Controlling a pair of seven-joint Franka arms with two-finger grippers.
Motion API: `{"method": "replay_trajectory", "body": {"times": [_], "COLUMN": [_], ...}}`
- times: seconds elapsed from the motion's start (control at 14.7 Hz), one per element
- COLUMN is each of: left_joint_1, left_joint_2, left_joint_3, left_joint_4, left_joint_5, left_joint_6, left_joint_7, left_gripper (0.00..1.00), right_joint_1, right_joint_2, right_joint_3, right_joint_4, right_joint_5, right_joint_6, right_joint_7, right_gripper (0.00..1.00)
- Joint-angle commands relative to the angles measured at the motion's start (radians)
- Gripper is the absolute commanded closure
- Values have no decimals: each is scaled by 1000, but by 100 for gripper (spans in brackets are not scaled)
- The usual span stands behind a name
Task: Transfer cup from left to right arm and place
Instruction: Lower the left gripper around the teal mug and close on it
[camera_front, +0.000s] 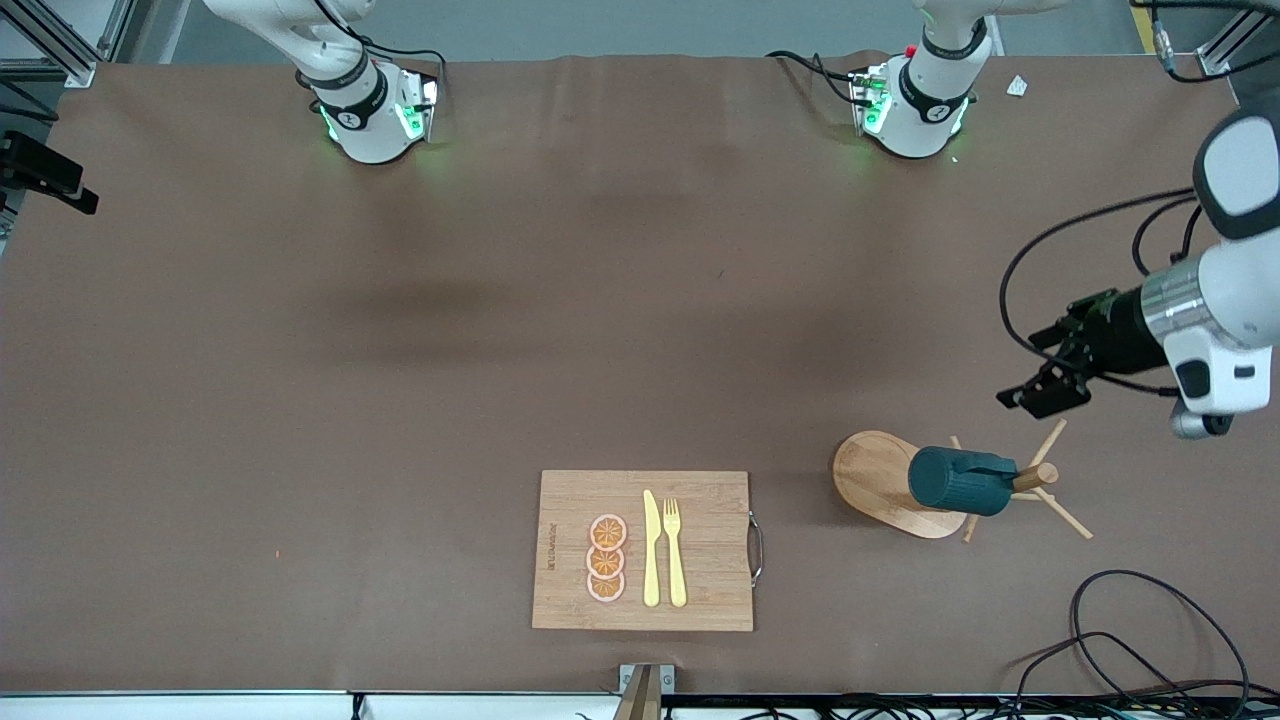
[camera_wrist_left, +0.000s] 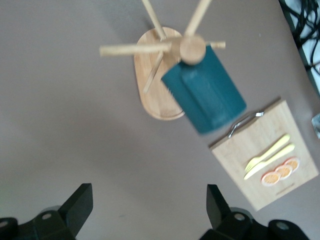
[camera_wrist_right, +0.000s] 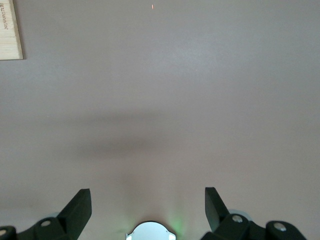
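A brown table (camera_front: 400, 350) is filling the frame; lower right, the cup (camera_front: 958, 481) is hanging on a wooden rack (camera_front: 885, 483) below the released left gripper (camera_front: 1045, 372). The right gripper (camera_wrist_right: 147, 210) is also released, waiting over bare table.

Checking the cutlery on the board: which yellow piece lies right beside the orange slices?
The yellow knife. It lies between the orange slices and the yellow fork, which sits toward the cutting board's metal handle.

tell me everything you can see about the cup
The cup is a dark teal, ribbed cylinder, matte-looking. It hangs tilted on a peg of the wooden rack, toward the left arm's end of the table, beside the cutting board. Only the rack touches it; neither hand holds it. Its inside is hidden.
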Motion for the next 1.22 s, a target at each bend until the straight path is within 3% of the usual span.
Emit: {"method": "replay_trajectory", "body": {"times": [0.0, 0.2, 0.68, 1.16], "left_joint_1": [-8, -21, -4, -2], "left_joint_2": [82, 134, 196, 248], "left_joint_3": [-1, -9, -6, -3], "left_joint_4": [64, 128, 131, 133], "left_joint_5": [-20, -26, -162, -193], "left_joint_6": [54, 65, 99, 165], "left_joint_7": [-48, -146, -158, -146], "left_gripper": [0, 0, 0, 0], "right_joint_1": [-7, -7, -6, -7], "right_joint_2": [-14, -14, -13, -13], "right_joint_3": [6, 6, 6, 6], "right_joint_4": [-19, -25, -25, -31], "right_joint_5": [-19, -17, -11, -10], "right_joint_6": [14, 23, 45, 45], "right_joint_7": [-12, -12, -12, -12], "right_gripper": [0, 0, 0, 0]}}
